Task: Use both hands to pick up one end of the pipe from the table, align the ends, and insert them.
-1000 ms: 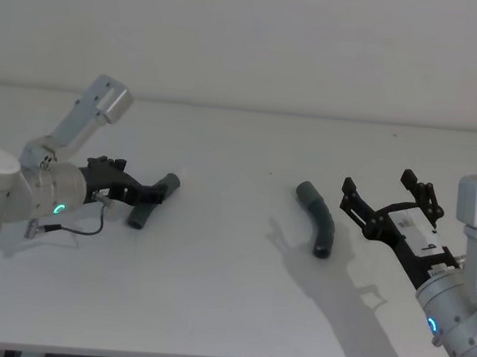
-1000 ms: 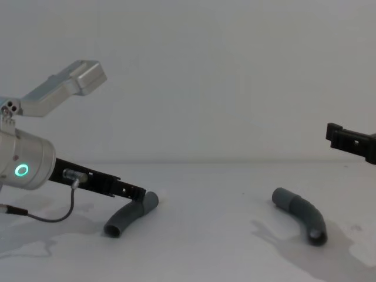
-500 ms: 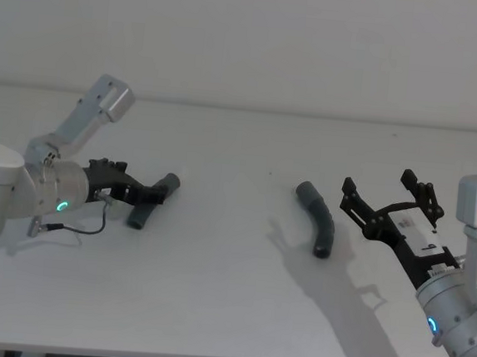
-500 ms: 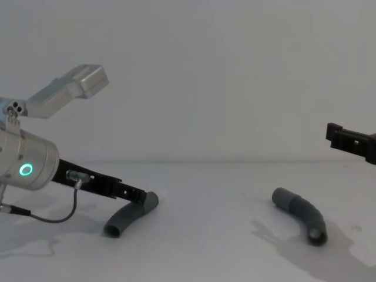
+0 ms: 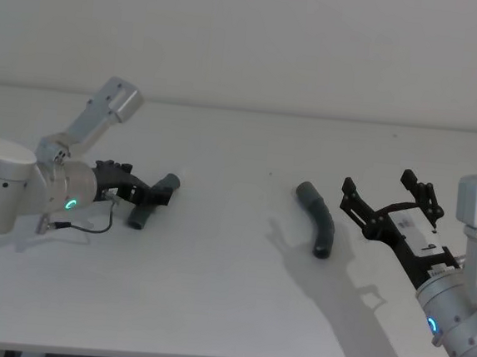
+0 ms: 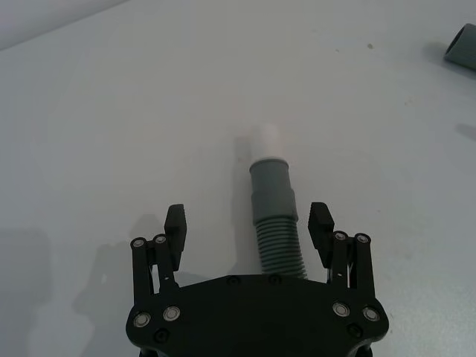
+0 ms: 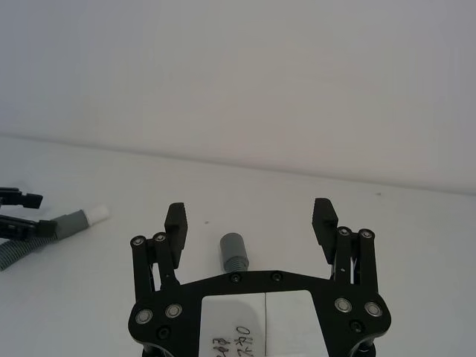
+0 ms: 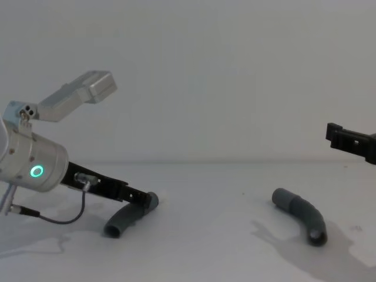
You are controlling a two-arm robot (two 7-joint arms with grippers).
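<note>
The left gripper [image 6: 248, 217] has crept forward and now straddles its ribbed grey pipe piece [image 6: 275, 201], fingers spread, nothing clamped. The right gripper [image 5: 378, 181] hangs released some way from the other bent piece [image 5: 322, 223]. Both lie well apart on the table [image 5: 228, 295], whitish tip [image 6: 268, 139] bare; grasping, aligning and inserting all remain.

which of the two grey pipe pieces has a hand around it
The piece on the robot's left: the open left hand straddles it without closing. The right piece lies free on the table, apart from the right hand.
</note>
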